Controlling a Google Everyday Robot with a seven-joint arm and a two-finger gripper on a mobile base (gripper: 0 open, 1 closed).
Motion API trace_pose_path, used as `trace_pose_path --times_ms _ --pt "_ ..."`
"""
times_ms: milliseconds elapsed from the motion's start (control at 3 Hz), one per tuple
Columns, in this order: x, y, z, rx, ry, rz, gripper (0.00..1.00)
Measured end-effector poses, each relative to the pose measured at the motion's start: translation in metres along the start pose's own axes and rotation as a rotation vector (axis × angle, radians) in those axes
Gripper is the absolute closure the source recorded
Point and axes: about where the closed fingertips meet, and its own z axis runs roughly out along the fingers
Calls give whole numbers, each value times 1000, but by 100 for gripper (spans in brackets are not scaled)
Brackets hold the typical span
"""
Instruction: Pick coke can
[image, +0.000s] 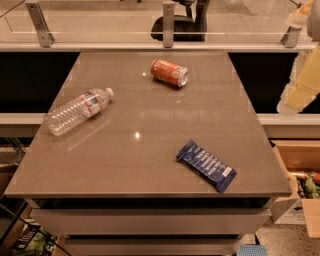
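Observation:
The coke can (170, 72) is orange-red with silver ends and lies on its side at the far middle of the grey table (140, 160). My gripper (289, 104) shows as a pale blurred shape at the right edge of the camera view. It hangs beside the table's right side, well to the right of the can and apart from it. Nothing is seen in it.
A clear water bottle (77, 110) lies on its side at the table's left. A blue snack bar wrapper (206, 165) lies at the front right. A glass railing with metal posts (168, 22) runs behind the table. An open cardboard box (300, 180) stands on the floor at the right.

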Motion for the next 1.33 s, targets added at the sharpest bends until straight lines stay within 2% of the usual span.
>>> trace_pose_path --times_ms 667,1000,1333 --pt "-13 -46 -5 17 -110 133 0" --pt "-23 -63 -3 15 -121 194 0" --pt "-34 -79 2 10 -100 258 0"
